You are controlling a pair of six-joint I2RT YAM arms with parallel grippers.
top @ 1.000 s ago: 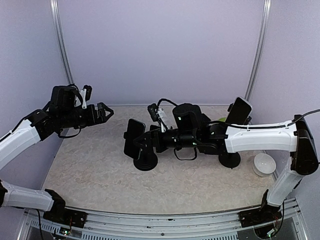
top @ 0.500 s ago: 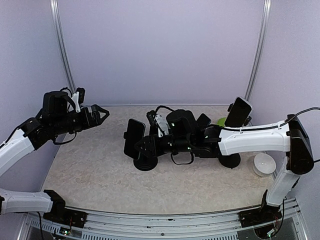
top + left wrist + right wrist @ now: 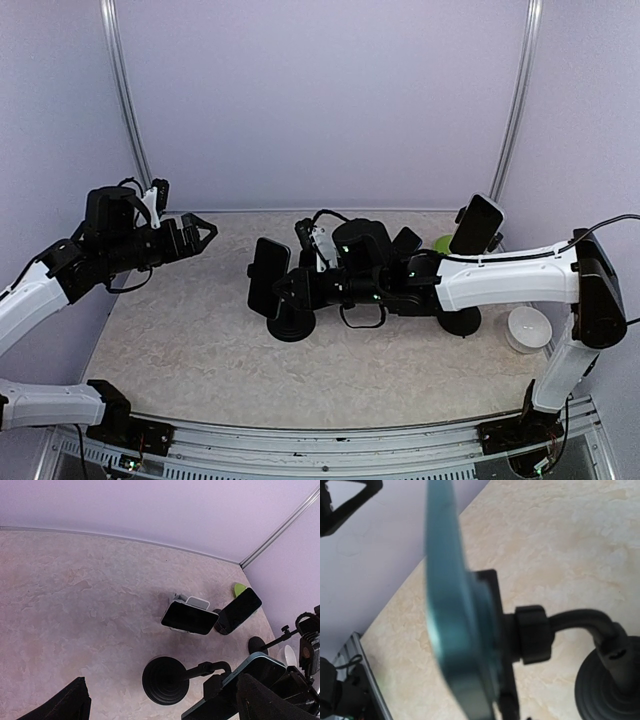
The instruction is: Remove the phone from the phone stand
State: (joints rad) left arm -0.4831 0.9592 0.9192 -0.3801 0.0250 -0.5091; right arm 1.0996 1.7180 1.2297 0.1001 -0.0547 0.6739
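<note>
Phone (image 3: 454, 605) blurred — cut off top and bottom.

Glossy phone (image 3: 252, 672), matt plastic stand (image 3: 165, 680), smooth stone-look table (image 3: 75, 595)

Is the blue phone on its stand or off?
On. The phone sits held in the stand, whose arm joins right behind it.

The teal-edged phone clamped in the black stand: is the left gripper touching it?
Apart. Top external view: the left gripper hovers open, with bare marbled table visible between it and the teal-edged phone.
</note>
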